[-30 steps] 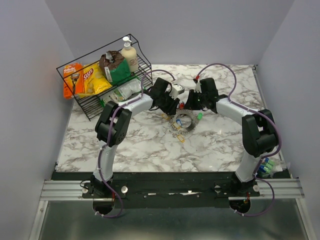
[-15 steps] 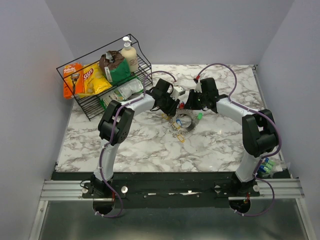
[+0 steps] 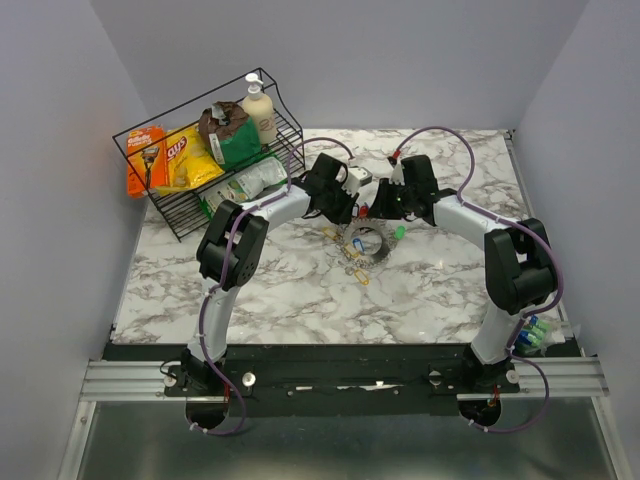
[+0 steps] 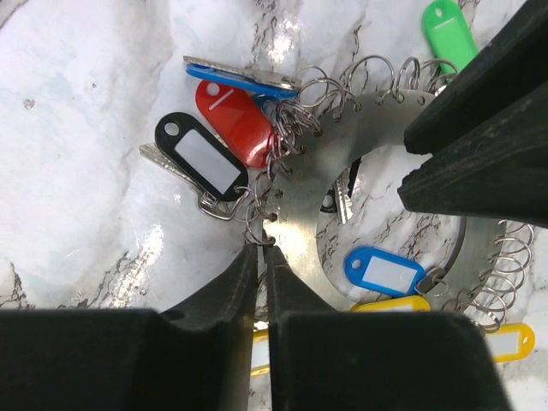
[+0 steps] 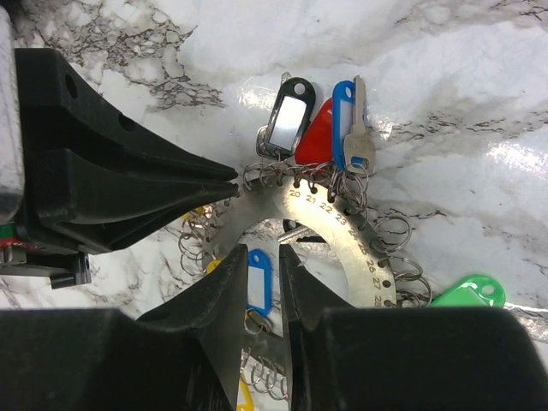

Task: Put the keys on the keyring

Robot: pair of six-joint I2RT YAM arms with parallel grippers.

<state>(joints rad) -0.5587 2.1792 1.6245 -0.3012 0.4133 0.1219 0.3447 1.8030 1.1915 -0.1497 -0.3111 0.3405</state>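
Judging from how things lie, part of the work is done: a silver key with blue, red and black tags already hangs on small split rings at the keyring, a flat numbered metal ring at the centre of the wrist frames. The left gripper is nearly closed, seemingly pinching a wire loop at the rim; the right gripper is partly open above the plate, holding nothing. Other tags lie loose.

Red tag, green tag, marbled table.
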